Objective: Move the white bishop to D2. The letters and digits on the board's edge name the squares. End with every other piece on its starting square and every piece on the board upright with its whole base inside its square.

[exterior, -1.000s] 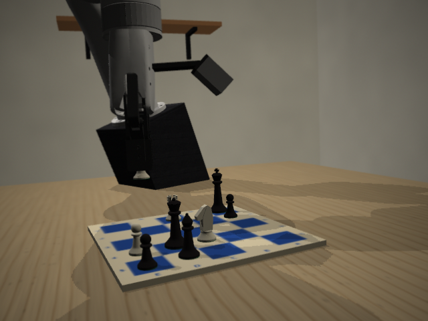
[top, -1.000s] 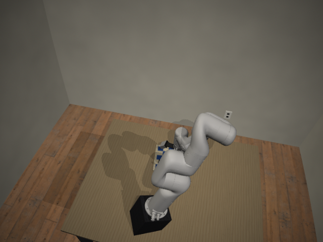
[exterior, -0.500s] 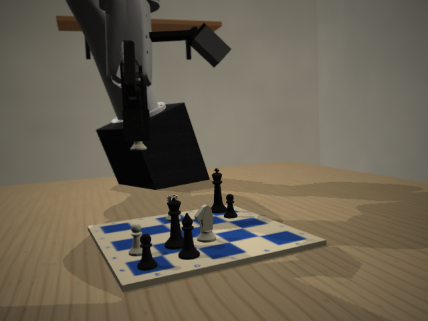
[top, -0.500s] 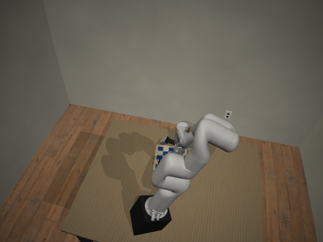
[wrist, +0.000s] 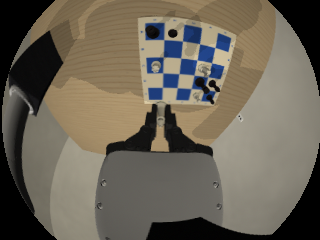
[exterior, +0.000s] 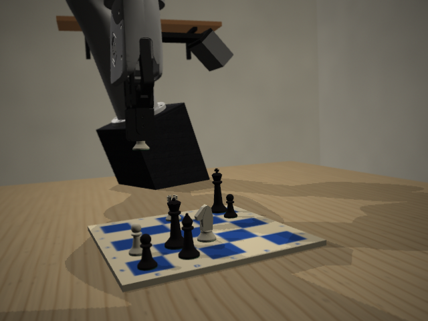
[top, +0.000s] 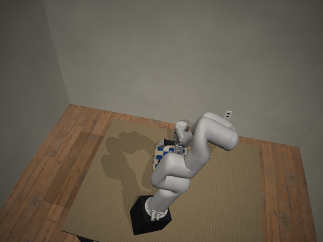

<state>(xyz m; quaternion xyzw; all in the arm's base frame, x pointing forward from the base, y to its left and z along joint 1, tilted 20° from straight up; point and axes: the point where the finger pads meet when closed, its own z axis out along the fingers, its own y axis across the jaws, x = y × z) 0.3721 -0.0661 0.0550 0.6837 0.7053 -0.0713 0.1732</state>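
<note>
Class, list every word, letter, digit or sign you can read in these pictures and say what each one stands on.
None can be read.
Chessboard rim: small blue marks along the border, too blurred to make out.
Wall outlet: no lettering visible.
Pincer and the white bishop it holds: no markings.

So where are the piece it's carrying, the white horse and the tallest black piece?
White bishop (exterior: 140,145), exterior view, its base below the fingers.
White knight (exterior: 205,217), exterior view, its body.
Black king (exterior: 217,191), exterior view, its stem.

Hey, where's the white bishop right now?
In the exterior view the white bishop hangs clamped in the gripper, high above the chessboard and left of the black king, in front of the black base block.
</note>
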